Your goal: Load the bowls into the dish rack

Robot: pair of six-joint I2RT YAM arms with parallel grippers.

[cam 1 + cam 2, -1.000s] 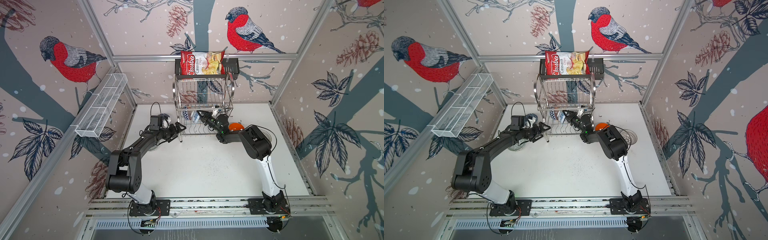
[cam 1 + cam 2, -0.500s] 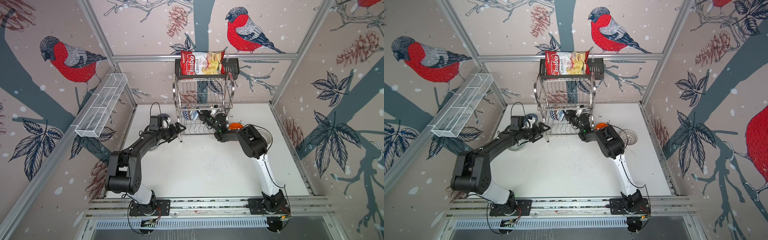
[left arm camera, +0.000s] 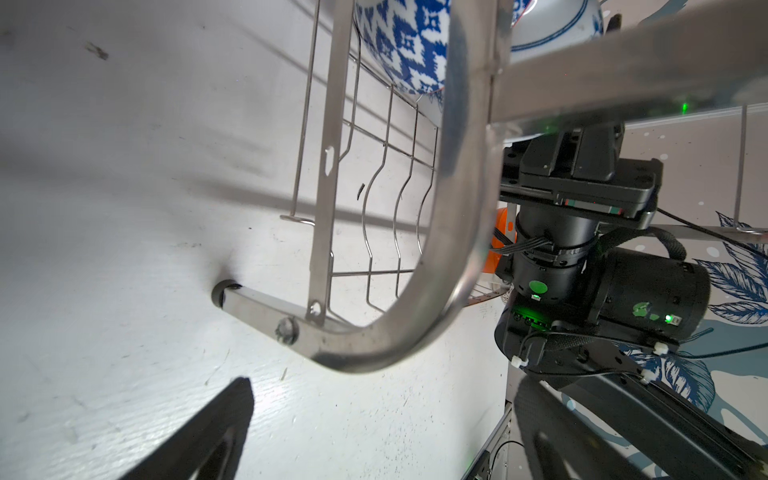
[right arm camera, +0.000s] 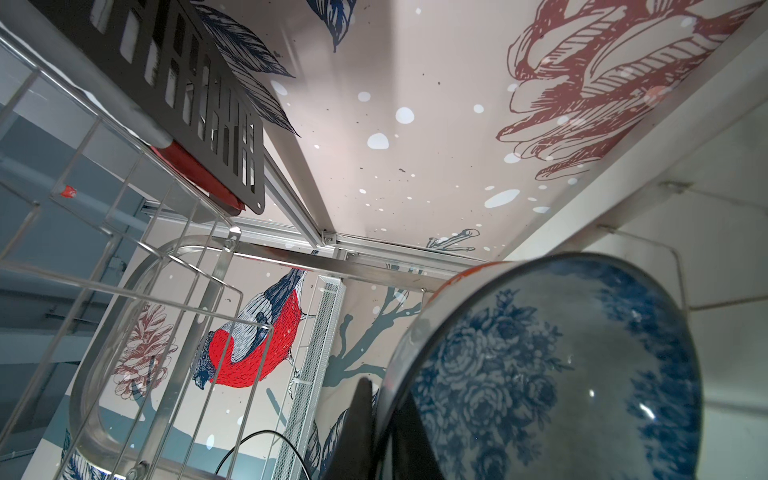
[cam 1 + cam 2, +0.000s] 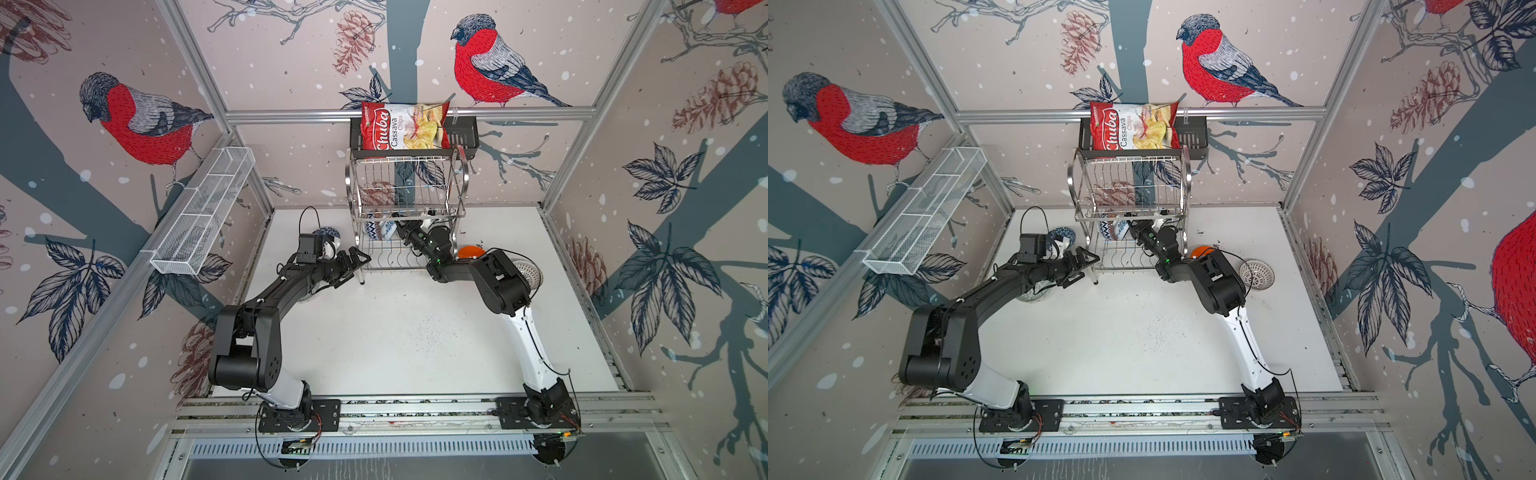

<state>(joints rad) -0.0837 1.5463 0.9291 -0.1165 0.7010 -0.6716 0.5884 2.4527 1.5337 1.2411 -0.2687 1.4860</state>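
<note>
The right tool [image 5: 398,223] clenches a blue floral bowl [image 4: 561,374] on edge in the lower tier of the dish rack [image 5: 409,187], apparently to slot it between wires beside a blue-patterned bowl [image 3: 403,41], while the left tool [image 5: 357,259] hovers spread and empty nearby.

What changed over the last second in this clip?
The right gripper, shut on the blue floral bowl, pushed slightly deeper into the dish rack's lower tier. The left gripper stayed open beside the rack; the orange bowl did not move.
</note>
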